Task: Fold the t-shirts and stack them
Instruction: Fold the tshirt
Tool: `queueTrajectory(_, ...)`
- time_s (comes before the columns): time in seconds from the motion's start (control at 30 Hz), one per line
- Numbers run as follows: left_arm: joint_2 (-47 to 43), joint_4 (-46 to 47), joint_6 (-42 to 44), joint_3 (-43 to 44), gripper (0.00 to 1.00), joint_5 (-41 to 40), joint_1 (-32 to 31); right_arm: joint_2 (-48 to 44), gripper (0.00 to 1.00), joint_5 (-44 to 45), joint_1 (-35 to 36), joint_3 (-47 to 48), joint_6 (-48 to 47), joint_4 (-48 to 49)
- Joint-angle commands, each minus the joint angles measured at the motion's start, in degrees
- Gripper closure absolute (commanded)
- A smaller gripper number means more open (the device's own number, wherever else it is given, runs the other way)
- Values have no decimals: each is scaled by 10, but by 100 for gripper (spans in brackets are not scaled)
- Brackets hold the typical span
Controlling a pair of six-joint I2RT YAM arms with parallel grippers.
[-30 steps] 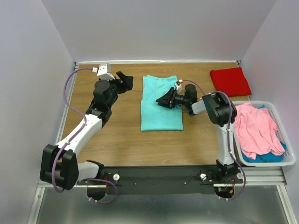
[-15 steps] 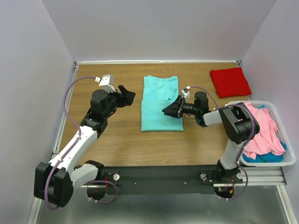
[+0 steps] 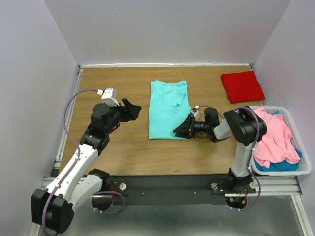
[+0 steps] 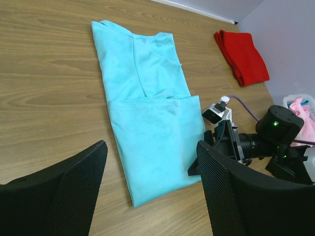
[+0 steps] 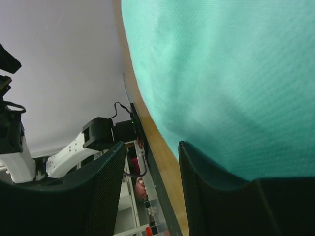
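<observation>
Bare wooden counter point(image 3: 123, 147) is left open along the near edge. The right pincer point(image 3: 181, 130), jaws parted with nothing gripped, has been moved to the near right edge of the smooth aqua shirt point(image 3: 165, 118). The left pincer point(image 3: 132, 111), released, has been drawn nearer. A red shirt point(image 3: 242, 86), folded square, is laid far right.

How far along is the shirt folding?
Done: the red t-shirt lies folded at the far right. In hand: the aqua t-shirt is partly folded, the open right gripper at its near corner, left gripper open nearby. Left: the pink t-shirt and blue-teal t-shirt in the basket, and stacking.
</observation>
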Motion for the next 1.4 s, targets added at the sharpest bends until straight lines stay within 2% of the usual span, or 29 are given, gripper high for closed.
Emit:
queueTrajectory(0.0,-15,-27,18,5,19,-12,-2,-59,45,36,5,-4,-25,-32)
queueTrajectory(0.07,-19,-28,23,6,19,-20,-2,-93,45,45,32,29,-31,-70)
queueTrajectory(0.17,-23,-45,26,9,20,-38,-2,-91,45,58,86,85,-13,-76)
queueTrajectory(0.33,-41,-57,31,14,20,-59,-1,-9,45,76,170,183,20,-74)
queueTrajectory(0.43,-65,-61,42,11,20,-66,-2,46,45,85,197,225,31,-72)
queueTrajectory(0.57,-84,-63,48,3,20,-68,-2,112,45,83,210,246,35,-73)
queueTrajectory(0.73,-76,-61,48,-3,21,-54,-2,153,45,103,211,224,38,-74)
queueTrajectory(0.87,-43,-67,40,7,21,-32,-2,118,45,108,211,219,35,-83)
queueTrajectory(0.9,-38,-72,41,10,21,-30,-3,78,45,112,210,224,24,-96)
queueTrajectory(1.0,-22,-84,34,20,21,-27,-6,-11,45,149,203,239,-62,-225)
queueTrajectory(1.03,-15,-89,30,25,21,-25,-10,-38,44,190,200,260,-133,-335)
queueTrajectory(1.07,-9,-96,28,26,21,-24,-11,-81,44,220,199,271,-171,-392)
queueTrajectory(1.1,-6,-99,25,30,21,-23,-13,-105,43,287,198,280,-200,-439)
queueTrajectory(1.13,0,-104,22,33,21,-23,-20,-125,43,313,196,286,-220,-519)
queueTrajectory(1.17,10,-107,18,36,21,-24,-26,-143,43,336,189,284,-245,-556)
queueTrajectory(1.27,38,-126,1,45,21,-39,-59,-220,42,430,179,264,-274,-666)
queueTrajectory(1.3,48,-132,-5,53,21,-46,-69,-249,42,497,179,259,-281,-724)
queueTrajectory(1.37,82,-155,-9,66,21,-72,-107,-276,42,599,179,241,-290,-777)
